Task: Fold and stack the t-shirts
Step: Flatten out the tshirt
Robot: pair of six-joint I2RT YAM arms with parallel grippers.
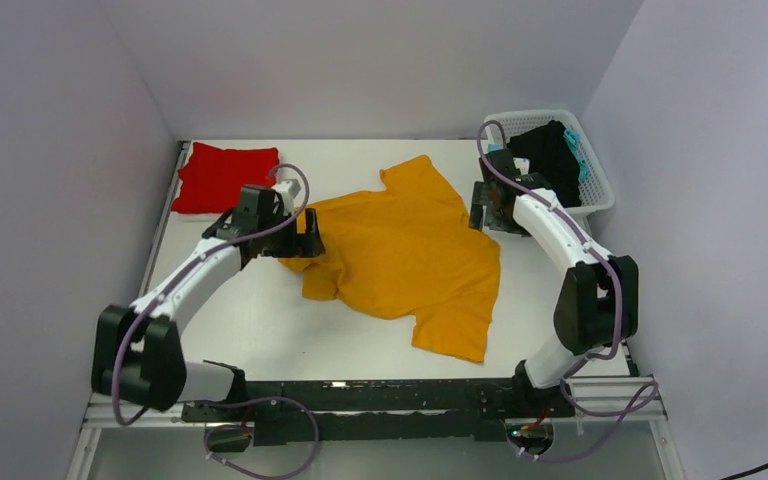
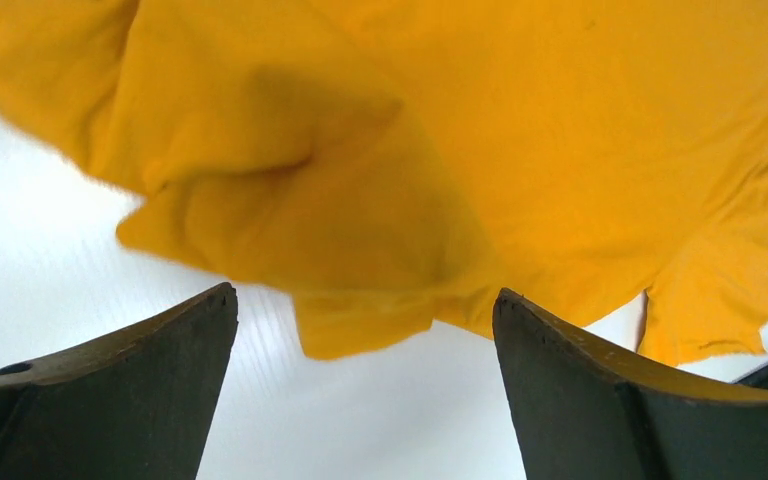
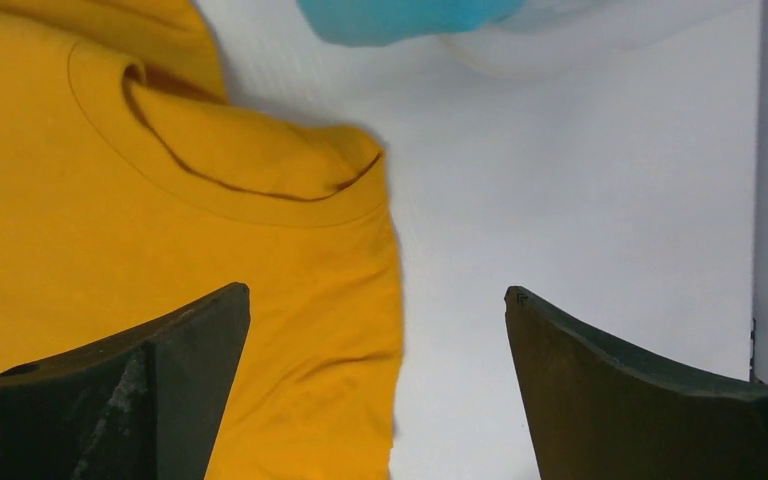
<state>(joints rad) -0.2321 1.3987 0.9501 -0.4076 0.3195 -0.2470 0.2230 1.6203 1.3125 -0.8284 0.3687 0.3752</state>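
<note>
An orange t-shirt (image 1: 410,250) lies spread and rumpled on the middle of the white table. A folded red t-shirt (image 1: 222,176) lies at the back left. My left gripper (image 1: 305,240) is open and empty at the shirt's left edge; its wrist view shows the bunched hem (image 2: 360,230) just ahead of the fingers. My right gripper (image 1: 482,212) is open and empty at the shirt's right edge, near the collar (image 3: 240,160); the shirt's edge (image 3: 390,330) runs between its fingers.
A white basket (image 1: 592,170) at the back right holds dark clothing (image 1: 550,155) and something turquoise (image 1: 578,150), which also shows blurred in the right wrist view (image 3: 400,18). Grey walls close in the table on the left, back and right.
</note>
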